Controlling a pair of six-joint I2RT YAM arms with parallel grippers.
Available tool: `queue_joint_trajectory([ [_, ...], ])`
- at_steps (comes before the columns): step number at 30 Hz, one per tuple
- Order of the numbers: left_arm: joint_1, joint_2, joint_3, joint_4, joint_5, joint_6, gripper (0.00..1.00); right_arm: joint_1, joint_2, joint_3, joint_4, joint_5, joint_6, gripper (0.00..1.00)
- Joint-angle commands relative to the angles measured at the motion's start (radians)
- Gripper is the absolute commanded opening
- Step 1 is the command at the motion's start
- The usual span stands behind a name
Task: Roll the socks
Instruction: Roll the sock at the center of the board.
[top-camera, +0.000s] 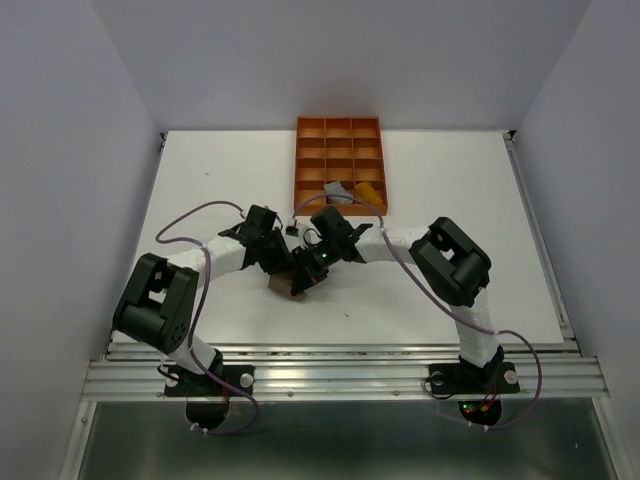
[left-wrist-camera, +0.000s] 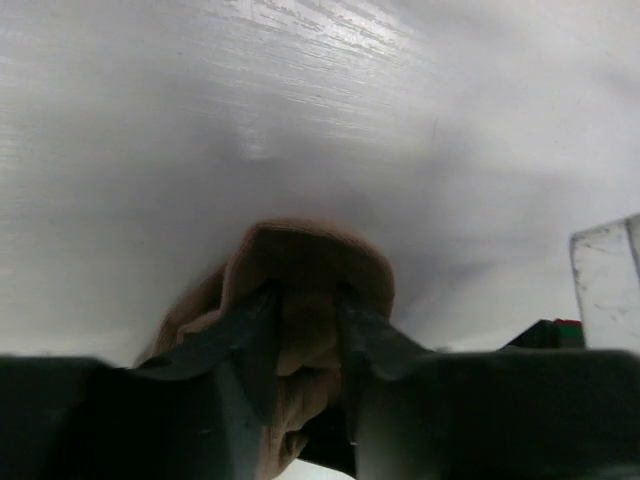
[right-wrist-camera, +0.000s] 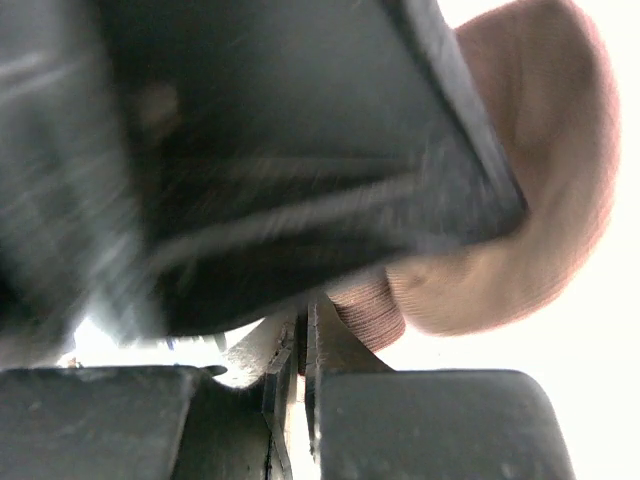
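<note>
The taupe-brown sock (left-wrist-camera: 312, 255) is bunched into a short thick wad on the white table (left-wrist-camera: 300, 100). It sits between and over the tips of the left gripper (left-wrist-camera: 307, 293). Its long axis runs along the fingers (left-wrist-camera: 248, 335), and the rounded, folded end points straight ahead of them. The rest trails back under the palm. The jaws stand narrowly apart with cloth packed between them, and the gripper is opening around the sock.

The right gripper (right-wrist-camera: 303, 335) faces it closely, with its jaws pressed together on the sock. The sock's ribbed part lies just ahead and to the right of its tips.

Farther ahead of both grippers is the orange tray (top-camera: 338, 125), which holds the grey sock (top-camera: 336, 187) and the yellow sock (top-camera: 368, 191) in neighbouring near-row compartments.
</note>
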Motion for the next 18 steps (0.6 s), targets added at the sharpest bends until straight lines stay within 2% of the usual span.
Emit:
queue_joint_trajectory([
  [1,0.001,-0.080,-0.019,-0.023,-0.032,-0.003,0.46,-0.002,0.064,-0.058,-0.112,0.285,-0.013,0.01],
  [4,0.004,-0.126,-0.023,-0.023,-0.041,-0.003,0.60,-0.002,0.062,-0.054,-0.111,0.262,-0.012,0.01],
  [10,0.015,-0.203,-0.009,-0.118,-0.097,-0.006,0.60,-0.002,0.064,-0.047,-0.111,0.239,-0.006,0.01],
  [18,0.024,-0.407,-0.144,-0.231,-0.133,-0.068,0.61,-0.002,0.071,0.002,-0.163,0.180,0.043,0.01],
])
